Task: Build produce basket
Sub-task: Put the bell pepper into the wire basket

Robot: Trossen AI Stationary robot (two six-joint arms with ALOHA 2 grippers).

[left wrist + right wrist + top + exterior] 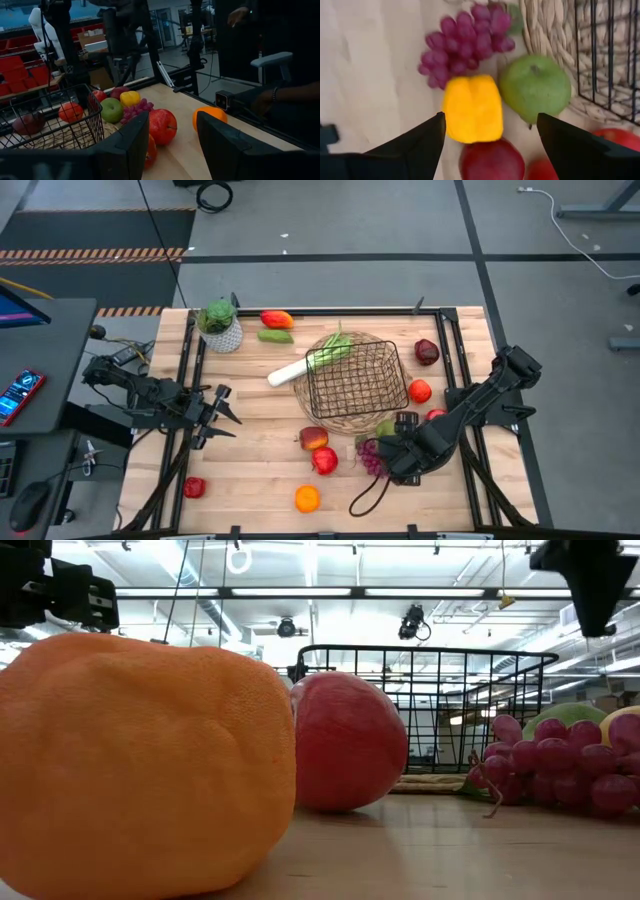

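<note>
The black wire basket (352,380) stands on a round woven mat (345,420) at mid table. A leek (305,363) lies with its white end on the wood and its green end at the basket's far-left corner. Purple grapes (465,42), a yellow piece (472,107), a green apple (535,87) and a red apple (492,160) lie on the table beside the mat. My right gripper (490,120) hangs open above them, pointing down, high over the fruit in the low view (590,580). My left gripper (172,125) waits open at the table's left (215,415).
Two red apples (318,448), an orange (307,498) and a small red piece (193,487) lie near the front. A tomato (420,391) and a dark red piece (427,351) lie right of the basket. A potted plant (220,325), a pepper (277,319) and a green piece (275,336) sit at the far left. A person's arm (280,95) shows beyond the table.
</note>
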